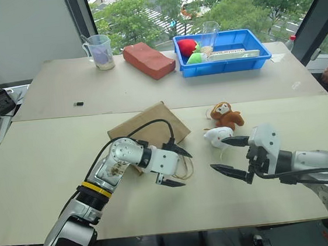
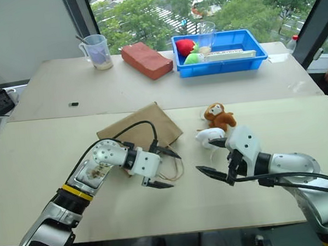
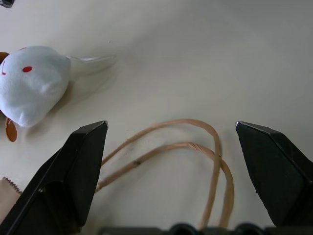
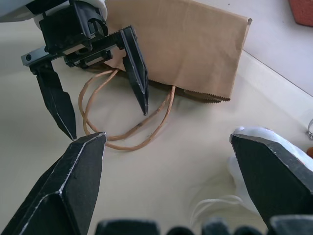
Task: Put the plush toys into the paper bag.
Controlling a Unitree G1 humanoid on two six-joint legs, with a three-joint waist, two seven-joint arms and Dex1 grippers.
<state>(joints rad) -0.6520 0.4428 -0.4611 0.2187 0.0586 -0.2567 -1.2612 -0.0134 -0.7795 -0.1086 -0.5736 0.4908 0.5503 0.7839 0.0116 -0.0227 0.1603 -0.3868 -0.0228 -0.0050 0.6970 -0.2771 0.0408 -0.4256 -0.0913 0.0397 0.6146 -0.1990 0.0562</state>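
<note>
Left gripper [image 1: 177,165] and right gripper [image 1: 231,157] — both spread wide, holding nothing.

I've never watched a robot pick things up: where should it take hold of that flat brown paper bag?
Probably by the two cord handles. The paper bag lies flat on the table, offering little to pinch, while the handles loop out from its open end toward the robot. The open left hand already hovers over them, so coming down from above to close on the cords looks easiest.
</note>
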